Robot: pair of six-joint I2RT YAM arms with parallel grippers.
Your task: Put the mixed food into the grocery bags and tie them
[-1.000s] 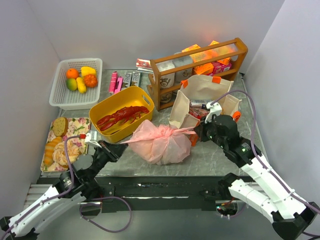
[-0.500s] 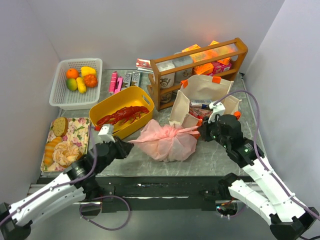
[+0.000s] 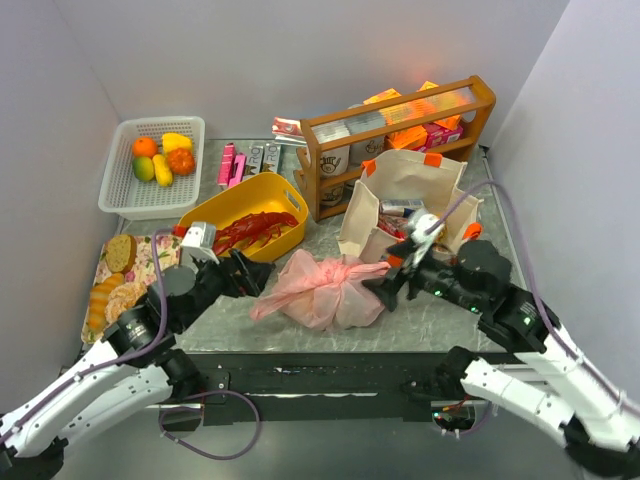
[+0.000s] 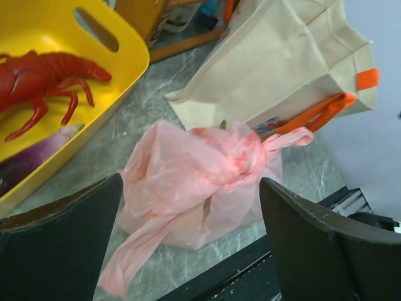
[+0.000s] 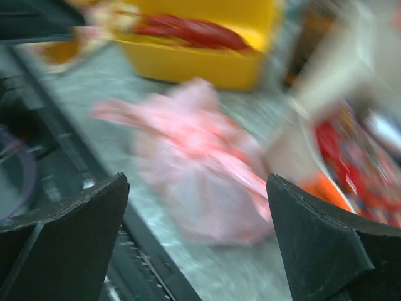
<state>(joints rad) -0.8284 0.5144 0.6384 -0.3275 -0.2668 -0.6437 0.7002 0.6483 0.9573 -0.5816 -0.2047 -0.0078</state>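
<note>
Now the pink plastic bag [image 3: 325, 290] is lying slack on the worktop [image 3: 410, 325] between the two hands, just in front of the canvas tote [image 3: 365, 225], with its neck gathered into a knot [image 4: 241, 157]. A second ago both hands were clamped on its ends and pulling. We are now seeing the left hand [image 3: 252, 282] and the right hand [image 3: 383, 288] spread wide and holding nothing. We are judging this bag tied; the tote is standing open, its handles untied.

The left wrist view is giving us the knot in detail. It is also showing a purple vegetable [image 4: 37, 157] beside the lobster [image 4: 44, 75] in the yellow tub [image 4: 119, 69], which is unclear from above. Only the top view is showing fruit [image 3: 163, 158] sitting in the mesh basket [image 3: 125, 195]. The right wrist view is blurring badly.
</note>
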